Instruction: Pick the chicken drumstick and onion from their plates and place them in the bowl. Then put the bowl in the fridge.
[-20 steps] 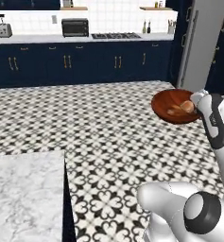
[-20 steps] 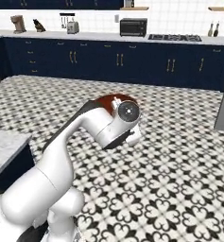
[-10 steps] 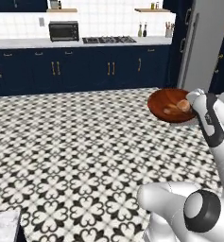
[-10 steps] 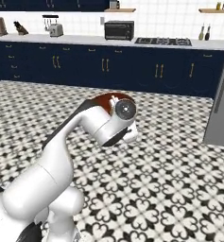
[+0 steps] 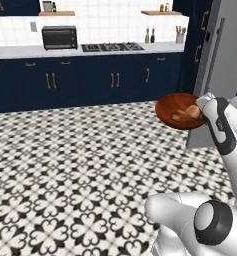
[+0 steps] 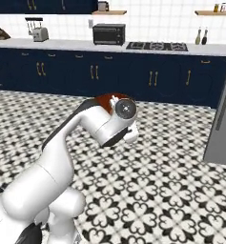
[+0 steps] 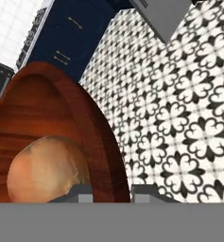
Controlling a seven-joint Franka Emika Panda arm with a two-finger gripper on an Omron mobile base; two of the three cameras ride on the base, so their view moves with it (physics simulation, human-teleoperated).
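Note:
The reddish-brown bowl hangs above the tiled floor, held by its right rim in my gripper, which is shut on it. Inside lie the tan-orange onion and the glazed chicken drumstick. In the hand view the bowl's rim runs between my two fingertips, with the onion just inside; the drumstick is hidden there. A sliver of the bowl peeks over my arm in the right base view. The grey fridge stands right behind the bowl, one door open. The plates are out of view.
Navy cabinets with gold handles line the back wall under a white counter with a toaster oven and a cooktop. The fridge side rises at the right. Patterned floor spreads open to the left.
The whole scene has slid left as the base moved: the marble counter corner left the view and the fridge came closer. The bowl stays in my grip the same way.

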